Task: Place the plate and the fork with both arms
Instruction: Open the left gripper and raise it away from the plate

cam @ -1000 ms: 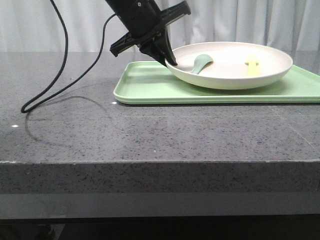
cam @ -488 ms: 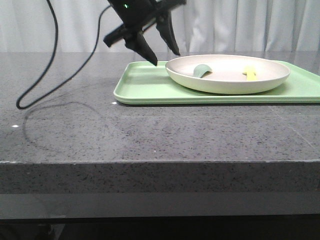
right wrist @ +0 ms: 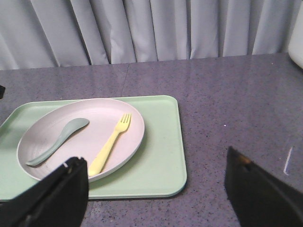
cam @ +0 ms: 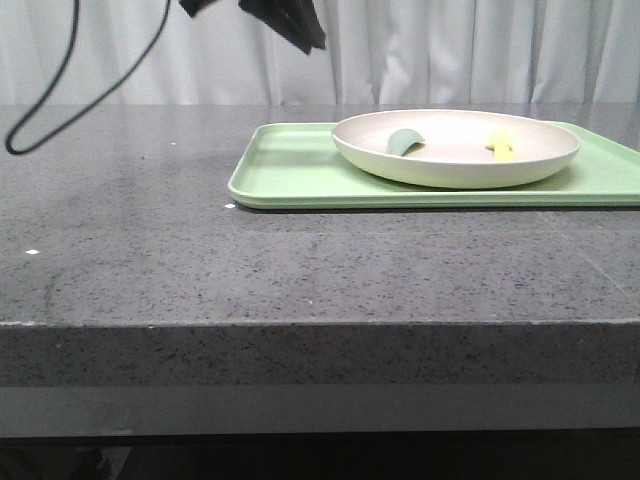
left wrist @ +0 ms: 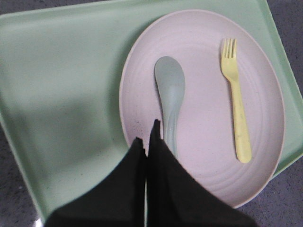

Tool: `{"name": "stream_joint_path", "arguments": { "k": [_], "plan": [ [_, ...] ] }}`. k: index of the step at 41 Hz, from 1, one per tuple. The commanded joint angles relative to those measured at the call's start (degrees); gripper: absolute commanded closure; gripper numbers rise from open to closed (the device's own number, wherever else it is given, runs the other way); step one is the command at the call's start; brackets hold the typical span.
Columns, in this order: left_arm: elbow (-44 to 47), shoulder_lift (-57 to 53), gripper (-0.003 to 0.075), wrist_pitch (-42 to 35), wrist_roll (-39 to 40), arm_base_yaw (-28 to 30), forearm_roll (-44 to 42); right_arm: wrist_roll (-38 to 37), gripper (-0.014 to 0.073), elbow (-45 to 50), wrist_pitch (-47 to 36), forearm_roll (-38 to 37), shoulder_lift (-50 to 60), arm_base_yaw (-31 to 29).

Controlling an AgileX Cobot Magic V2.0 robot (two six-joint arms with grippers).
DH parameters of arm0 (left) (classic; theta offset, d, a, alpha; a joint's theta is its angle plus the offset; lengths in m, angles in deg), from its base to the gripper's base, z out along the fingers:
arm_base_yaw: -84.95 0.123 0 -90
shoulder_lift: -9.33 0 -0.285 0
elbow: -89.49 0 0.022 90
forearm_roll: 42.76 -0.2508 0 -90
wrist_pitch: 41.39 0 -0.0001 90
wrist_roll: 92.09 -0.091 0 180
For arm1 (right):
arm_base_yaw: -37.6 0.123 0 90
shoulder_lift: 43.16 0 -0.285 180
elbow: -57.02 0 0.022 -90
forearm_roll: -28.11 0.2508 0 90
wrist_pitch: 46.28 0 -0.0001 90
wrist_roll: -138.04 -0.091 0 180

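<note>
Two utensils lie inside the plate (cam: 456, 160): the fork (left wrist: 236, 98), pale yellow, and a muted green spoon (left wrist: 169, 97). They lie side by side and do not touch each other. The plate sits flat on a light green tray (cam: 300, 175), and the tray rests on the grey speckled table (cam: 200, 260). In the front view the plate is on the middle part of the tray, and a bare strip of tray is visible on its left side.

The left end effector (left wrist: 146, 142) is high above the tray, and in the front view only its dark tip (cam: 297, 25) is seen at the top edge. Its fingers are pressed together with nothing between them. The right end effector (right wrist: 156, 189) has its fingers spread wide apart and holds nothing; it hangs over the table near the tray edge.
</note>
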Motion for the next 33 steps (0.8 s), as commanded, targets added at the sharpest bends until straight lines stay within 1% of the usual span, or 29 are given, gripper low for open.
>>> {"name": "stream_joint_path", "arguments": {
  "k": [1, 6, 8, 12, 16, 20, 26, 30, 33],
  "plan": [
    [1.8, -9.3, 0.0738, 1.0, -0.5, -0.1, -3.1, 0.1, -0.0017, -1.9, -4.7, 0.2, -0.6, -0.1],
    [9.7, -15.6, 0.0738, 1.0, -0.6, -0.1, -12.0, 0.1, -0.0017, -1.9, -4.7, 0.2, -0.6, -0.1],
    [15.0, -18.6, 0.0738, 0.9, -0.6, 0.0, -15.7, 0.1, -0.0017, -1.9, -4.7, 0.2, -0.6, -0.1],
    [25.3, -24.6, 0.0738, -1.8, -0.6, 0.4, -17.9, 0.1, -0.0017, -1.9, -4.7, 0.2, -0.6, -0.1],
    [37.5, -31.2, 0.0738, -9.3, -0.6, 0.7, -17.9, 0.1, -0.0017, -1.9, -4.7, 0.2, -0.6, -0.1],
    [50.4, -38.7, 0.0738, -19.9, -0.6, 1.0, -17.9, 0.1, -0.0017, -1.9, -4.7, 0.2, -0.6, -0.1],
    [67.1, -50.9, 0.0738, -34.7, -0.6, 1.8, -18.7, 0.1, -0.0017, -1.9, -4.7, 0.2, -0.6, -0.1],
    [76.9, -59.7, 0.0738, -43.9, -0.6, 1.8, -19.3, 0.1, -0.0017, -1.9, -4.7, 0.2, -0.6, -0.1],
    [83.1, -66.0, 0.0738, -48.7, -0.6, 1.8, -19.3, 0.1, -0.0017, -1.9, -4.6, 0.2, -0.8, -0.1]
  ]
}}
